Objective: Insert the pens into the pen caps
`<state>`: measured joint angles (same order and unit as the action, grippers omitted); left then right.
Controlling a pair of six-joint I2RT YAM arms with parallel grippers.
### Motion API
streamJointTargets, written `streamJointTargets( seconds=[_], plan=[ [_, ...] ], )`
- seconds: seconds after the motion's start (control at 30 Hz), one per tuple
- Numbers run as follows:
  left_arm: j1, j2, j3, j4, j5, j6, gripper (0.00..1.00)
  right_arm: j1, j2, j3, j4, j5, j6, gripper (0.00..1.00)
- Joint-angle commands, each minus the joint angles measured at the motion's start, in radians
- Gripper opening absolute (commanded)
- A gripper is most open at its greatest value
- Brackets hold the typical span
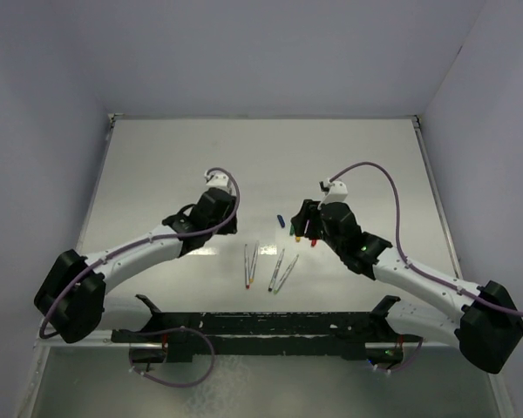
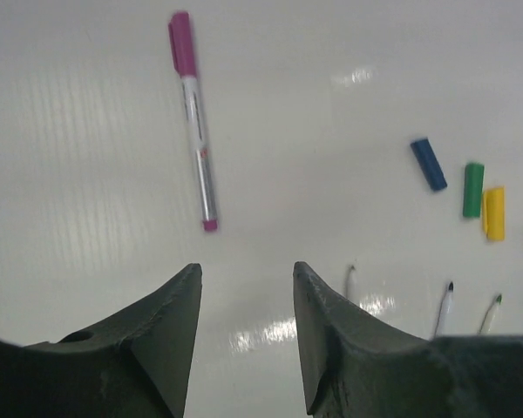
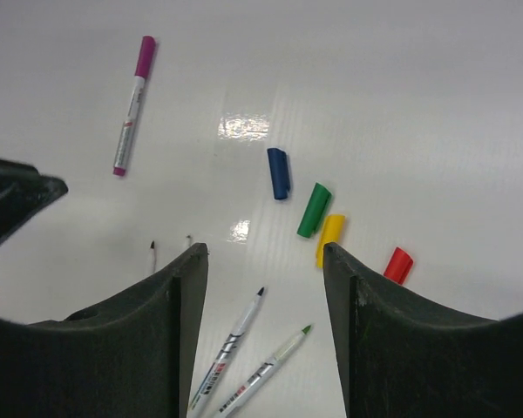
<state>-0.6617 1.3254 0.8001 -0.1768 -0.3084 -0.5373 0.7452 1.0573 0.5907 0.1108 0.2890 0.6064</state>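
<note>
A pen with a purple cap on it [image 2: 194,122] lies ahead of my left gripper [image 2: 244,270], which is open and empty; it also shows in the right wrist view [image 3: 132,104]. Blue [image 3: 279,172], green [image 3: 314,210], yellow [image 3: 329,239] and red [image 3: 398,265] caps lie loose in a row. My right gripper [image 3: 266,248] is open and empty above two uncapped pens, one black-tipped [image 3: 235,335] and one green-tipped [image 3: 275,357]. From above, several uncapped pens [image 1: 276,269] lie between the left gripper [image 1: 227,225] and the right gripper [image 1: 307,223].
The white table ends at a raised rim at the back [image 1: 261,117] and the side walls. A black rail [image 1: 261,326] runs along the near edge between the arm bases. The left gripper's finger [image 3: 9,200] shows at the left of the right wrist view.
</note>
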Motion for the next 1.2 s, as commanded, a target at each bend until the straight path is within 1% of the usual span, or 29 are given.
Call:
streamJointTargets(
  seconds=[0.0, 0.1, 0.2, 0.33, 0.5, 0.83, 1.0, 1.17],
  plan=[
    [-0.116, -0.042, -0.087, -0.089, 0.001, -0.091, 0.5, -0.006, 0.001, 0.032, -0.042, 0.097, 0.027, 0.56],
    [-0.193, -0.054, -0.115, -0.107, 0.002, -0.155, 0.5, -0.009, -0.008, 0.006, -0.041, 0.108, 0.054, 0.52],
    [-0.246, -0.06, -0.122, -0.101, -0.008, -0.189, 0.51, -0.01, -0.02, -0.011, -0.039, 0.104, 0.068, 0.51],
    [-0.285, -0.033, -0.114, -0.095, -0.012, -0.199, 0.52, -0.011, -0.047, -0.031, -0.043, 0.108, 0.076, 0.5],
    [-0.323, 0.039, -0.092, -0.085, -0.027, -0.21, 0.53, -0.013, -0.088, -0.052, -0.052, 0.126, 0.082, 0.5],
    [-0.35, 0.114, -0.066, -0.079, -0.055, -0.224, 0.51, -0.012, -0.111, -0.059, -0.065, 0.125, 0.08, 0.5],
    [-0.355, 0.131, -0.052, -0.116, -0.058, -0.221, 0.48, -0.012, -0.104, -0.056, -0.054, 0.118, 0.085, 0.5],
    [-0.357, 0.142, -0.023, -0.201, -0.057, -0.205, 0.4, -0.013, -0.099, -0.045, -0.05, 0.109, 0.09, 0.49]
  ],
)
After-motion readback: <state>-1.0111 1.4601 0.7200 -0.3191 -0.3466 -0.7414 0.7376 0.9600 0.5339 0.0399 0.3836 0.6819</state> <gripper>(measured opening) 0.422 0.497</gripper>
